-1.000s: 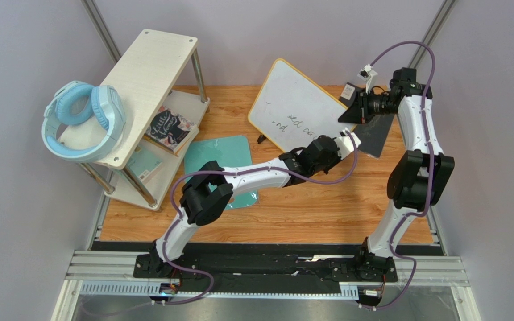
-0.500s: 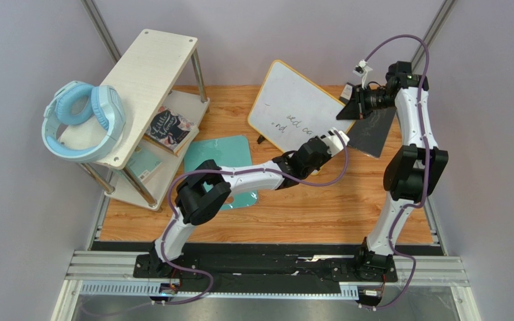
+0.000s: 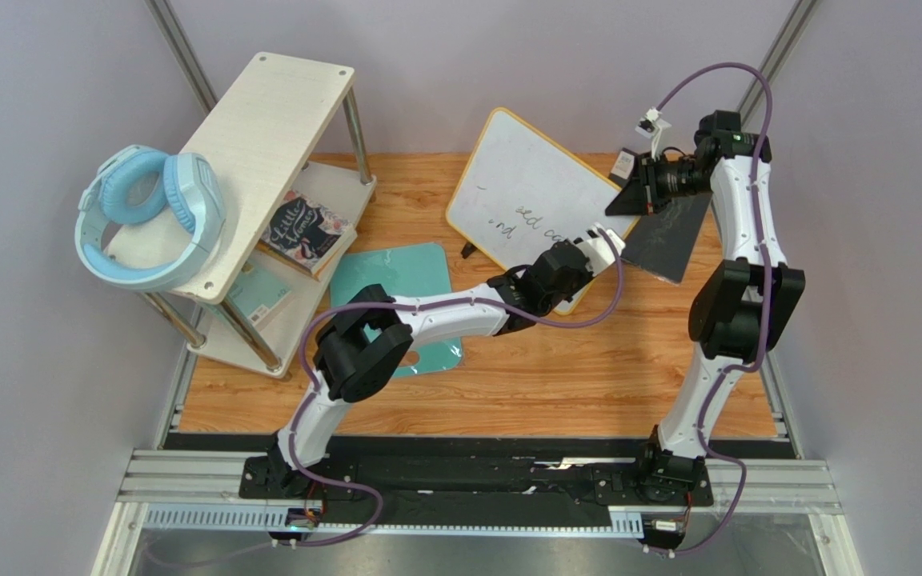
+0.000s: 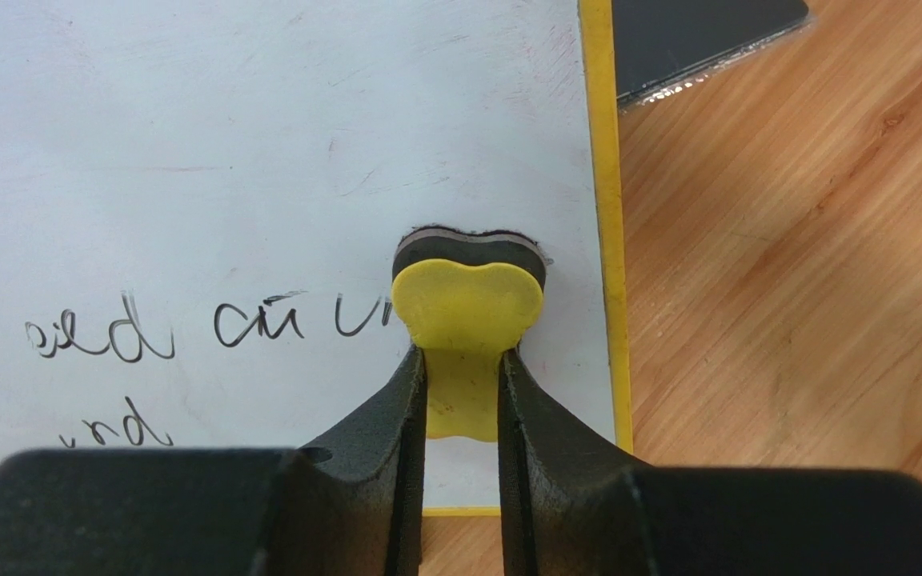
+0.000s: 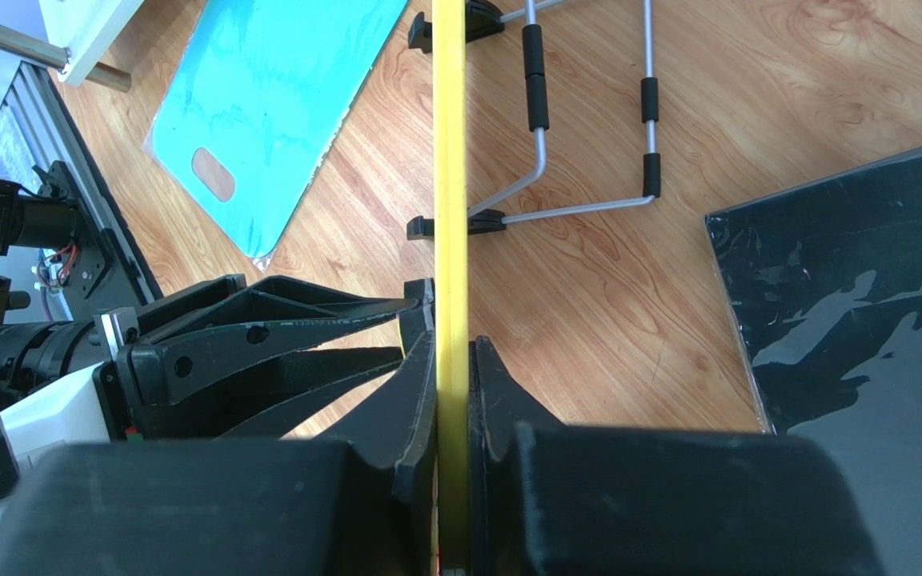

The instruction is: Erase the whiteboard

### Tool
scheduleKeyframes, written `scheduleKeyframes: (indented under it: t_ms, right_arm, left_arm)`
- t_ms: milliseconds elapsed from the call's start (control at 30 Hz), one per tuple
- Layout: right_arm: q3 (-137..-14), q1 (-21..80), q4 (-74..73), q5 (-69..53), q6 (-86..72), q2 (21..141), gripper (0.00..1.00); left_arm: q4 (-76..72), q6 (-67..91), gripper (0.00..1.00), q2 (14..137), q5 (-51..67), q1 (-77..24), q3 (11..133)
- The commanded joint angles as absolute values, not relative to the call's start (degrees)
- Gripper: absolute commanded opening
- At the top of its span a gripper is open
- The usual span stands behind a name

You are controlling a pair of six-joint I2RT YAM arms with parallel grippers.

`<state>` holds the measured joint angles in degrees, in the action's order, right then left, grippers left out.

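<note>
The whiteboard (image 3: 534,180), white with a yellow frame, stands tilted at the back middle of the table. Black handwriting (image 4: 207,327) runs across its lower part. My left gripper (image 4: 464,360) is shut on a yellow eraser (image 4: 468,303) with a dark felt base, pressed on the board near its right edge, just right of the writing. In the top view this gripper (image 3: 595,244) sits at the board's lower right. My right gripper (image 5: 451,360) is shut on the board's yellow frame edge (image 5: 449,180), at the board's right corner (image 3: 632,196).
A teal cutting board (image 3: 412,288) lies on the table under my left arm. A dark grey panel (image 3: 670,240) lies right of the whiteboard. A shelf (image 3: 255,168) with blue headphones (image 3: 147,216) stands at the back left. The board's wire stand (image 5: 574,132) rests behind it.
My left gripper has moved the eraser left and up along the board's lower right. The right arm shifted slightly back between one second and half a second ago, still holding the frame.
</note>
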<state>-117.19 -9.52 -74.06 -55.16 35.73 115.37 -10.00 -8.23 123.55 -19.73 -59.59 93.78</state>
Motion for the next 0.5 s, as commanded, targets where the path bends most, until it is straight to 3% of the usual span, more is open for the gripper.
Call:
scheduleKeyframes:
  t_ms: [0, 467]
  right_arm:
    - [-117.9, -9.3, -82.2, -48.4, 39.8, 115.0, 0.0]
    - [-117.1, -9.3, -83.3, -48.2, 41.6, 115.0, 0.0]
  left_arm:
    - [-9.0, -7.5, 0.0, 124.4, -21.3, -58.0, 100.0]
    - [-3.8, -2.1, 0.0, 125.9, -27.4, -53.8, 100.6]
